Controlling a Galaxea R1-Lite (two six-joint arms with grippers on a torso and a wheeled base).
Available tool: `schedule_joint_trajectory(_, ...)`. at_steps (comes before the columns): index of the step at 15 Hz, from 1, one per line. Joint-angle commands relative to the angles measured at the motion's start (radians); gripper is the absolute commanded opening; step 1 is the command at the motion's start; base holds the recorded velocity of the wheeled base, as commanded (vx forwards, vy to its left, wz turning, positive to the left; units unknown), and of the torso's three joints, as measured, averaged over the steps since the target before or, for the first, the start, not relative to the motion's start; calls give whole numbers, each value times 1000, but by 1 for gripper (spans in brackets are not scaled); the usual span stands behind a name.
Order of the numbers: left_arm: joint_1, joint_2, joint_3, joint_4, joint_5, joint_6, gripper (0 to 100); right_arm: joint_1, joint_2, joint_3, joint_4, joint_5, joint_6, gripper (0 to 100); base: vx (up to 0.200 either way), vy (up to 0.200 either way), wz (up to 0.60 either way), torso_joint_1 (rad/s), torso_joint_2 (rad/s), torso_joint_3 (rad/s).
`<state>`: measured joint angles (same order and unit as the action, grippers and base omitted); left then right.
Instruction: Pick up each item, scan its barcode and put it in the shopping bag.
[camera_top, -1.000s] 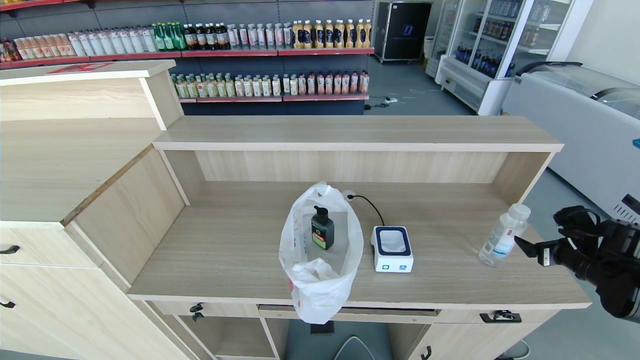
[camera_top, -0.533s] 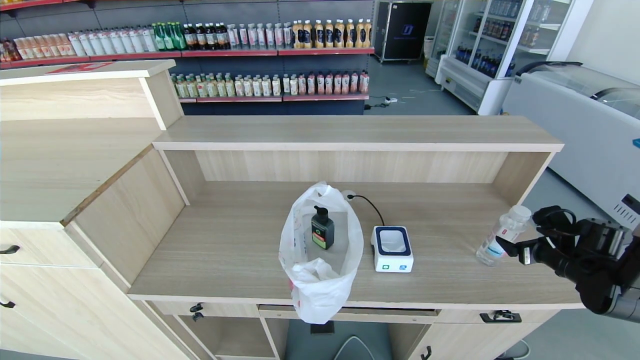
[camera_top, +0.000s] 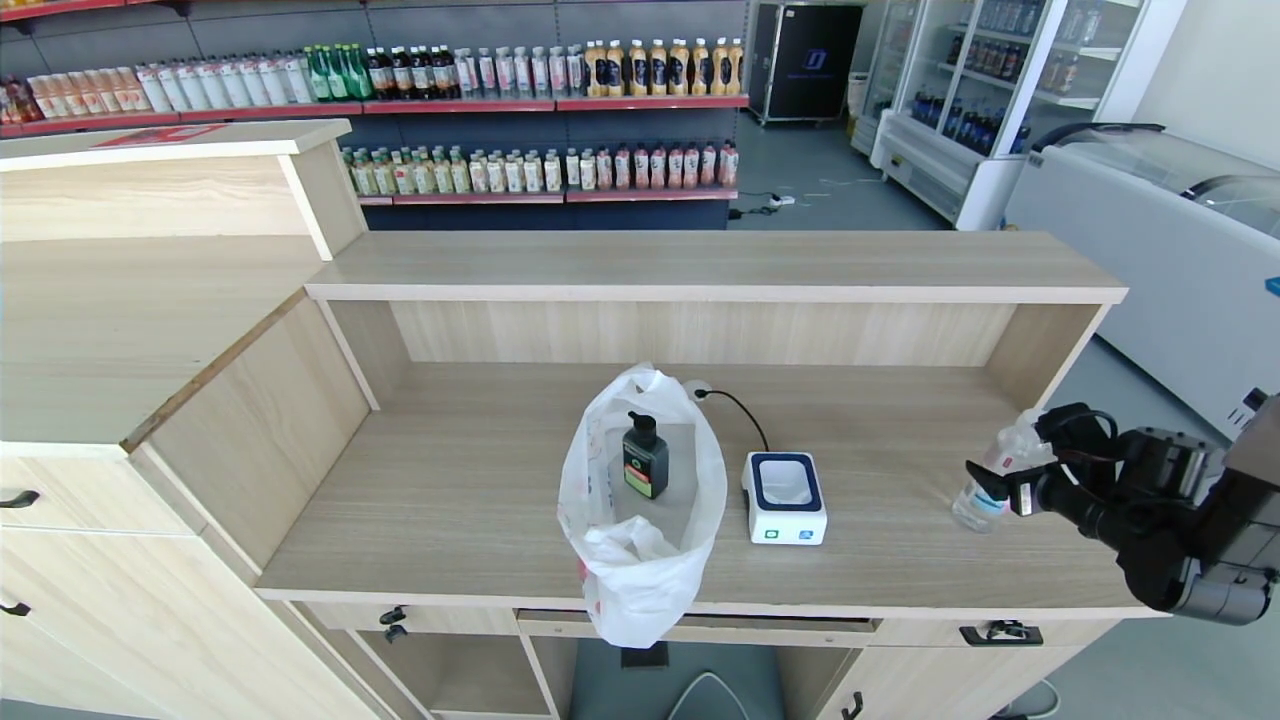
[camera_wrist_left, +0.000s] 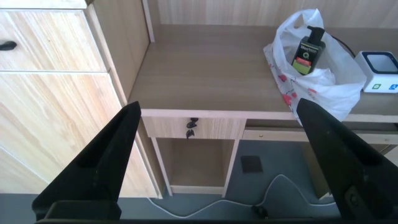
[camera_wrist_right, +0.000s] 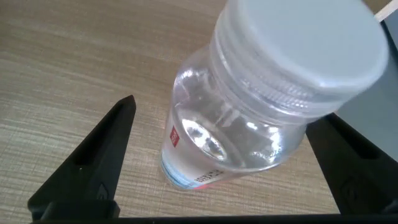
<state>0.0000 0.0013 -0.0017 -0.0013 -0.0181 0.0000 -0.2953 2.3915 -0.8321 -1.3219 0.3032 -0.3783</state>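
Sliding in from the right, my right gripper (camera_wrist_right: 225, 112) now has its fingers spread either side of the water bottle (camera_top: 972, 512) standing at the counter's (camera_top: 900, 570) right end, so closing comes next, I reckon.

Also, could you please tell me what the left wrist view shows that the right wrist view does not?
The left wrist view alone takes in the shopping bag with a dark pump bottle inside, the scanner next to it, and the cabinet drawers. The right wrist view alone has a clear water bottle with a white cap, standing between the fingers of the open right pincer. Both share the wooden counter.
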Motion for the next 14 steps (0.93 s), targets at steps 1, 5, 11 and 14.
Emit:
schedule_joint_trajectory(1,0,0,0,0,0,0,100,16,23,-19,0,1,-1,100,0,0,0,0,0,0)
schedule_joint_trajectory(5,0,0,0,0,0,0,100,36,48,-38,0,1,-2,100,0,0,0,0,0,0)
schedule_joint_trajectory(11,0,0,0,0,0,0,100,42,80,-78,1,-1,-2,100,0,0,0,0,0,0)
schedule_joint_trajectory(14,0,0,0,0,0,0,100,50,95,-102,6,-1,-2,100,0,0,0,0,0,0)
